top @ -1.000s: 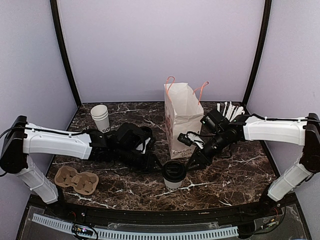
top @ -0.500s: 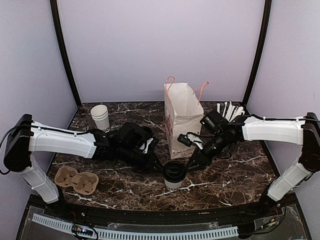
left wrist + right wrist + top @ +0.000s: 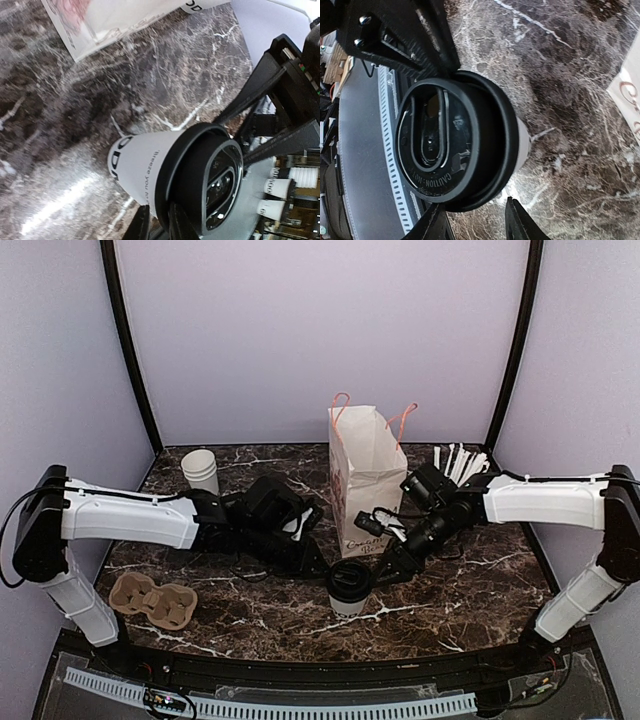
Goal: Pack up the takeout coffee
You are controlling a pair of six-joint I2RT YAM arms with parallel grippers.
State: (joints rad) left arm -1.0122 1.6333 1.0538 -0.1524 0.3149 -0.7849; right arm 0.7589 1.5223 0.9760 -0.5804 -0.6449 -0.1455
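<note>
The takeout coffee (image 3: 348, 587), a small white cup with dark lettering and a black lid, stands on the marble table in front of the white paper bag (image 3: 367, 475). My left gripper (image 3: 320, 569) is at the cup's left side. In the left wrist view its fingertips (image 3: 137, 227) stand a narrow gap apart at the lid's rim (image 3: 200, 185); contact is unclear. My right gripper (image 3: 382, 567) is open at the cup's right side. In the right wrist view the lid (image 3: 452, 145) sits just above the gap between its fingers (image 3: 517, 220).
The bag has pink handles and stands upright mid-table. Nested white cups (image 3: 200, 472) stand at the back left. A brown cup carrier (image 3: 152, 600) lies at the front left. White straws (image 3: 460, 462) are at the back right.
My left arm has moved right and a little back, bringing its gripper up to the cup's left side. The right gripper and the cup have barely moved.
</note>
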